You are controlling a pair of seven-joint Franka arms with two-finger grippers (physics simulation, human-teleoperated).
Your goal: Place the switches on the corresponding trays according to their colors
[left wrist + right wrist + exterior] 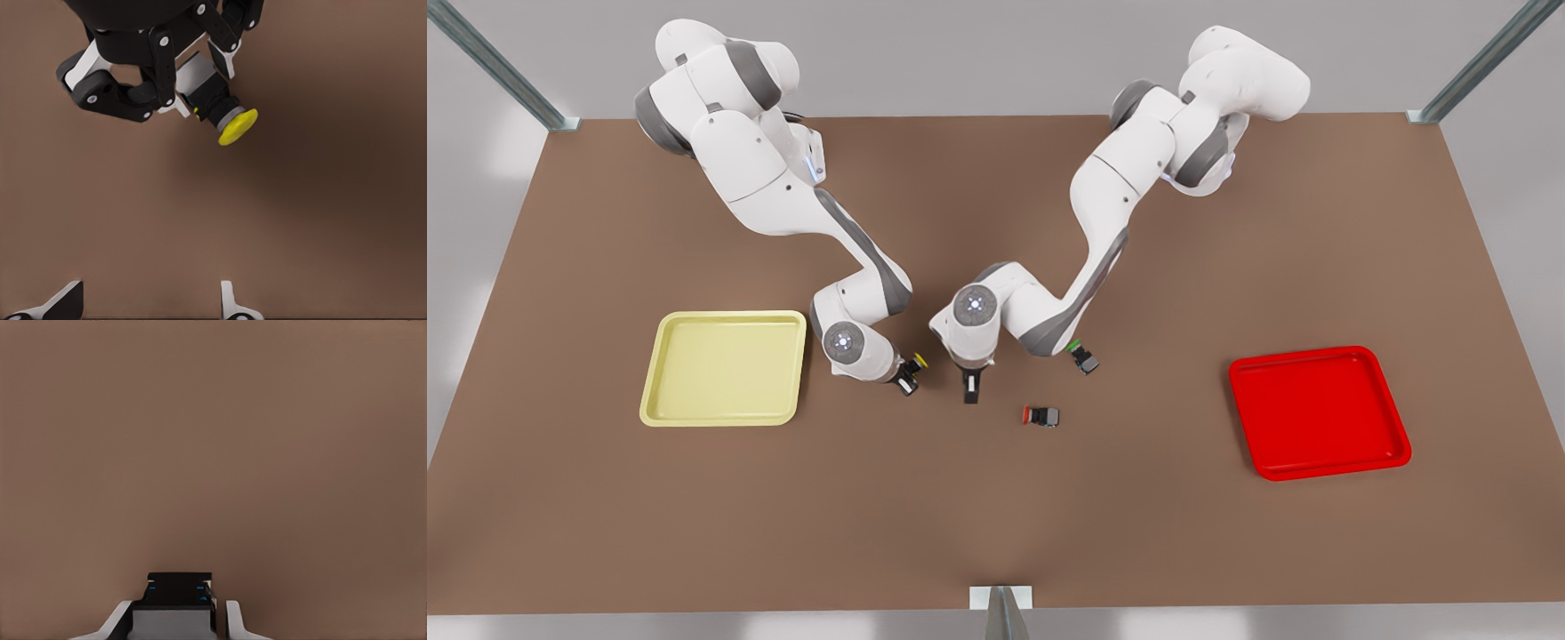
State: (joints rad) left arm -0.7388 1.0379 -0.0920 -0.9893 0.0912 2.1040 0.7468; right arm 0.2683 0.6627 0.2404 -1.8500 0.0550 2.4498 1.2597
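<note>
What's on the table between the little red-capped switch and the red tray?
Nothing: the front view shows bare brown table from the red-capped switch to the red tray.

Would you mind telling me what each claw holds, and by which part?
The right claw grips the yellow-capped switch by its dark body, cap free; the left claw is open, empty.
</note>
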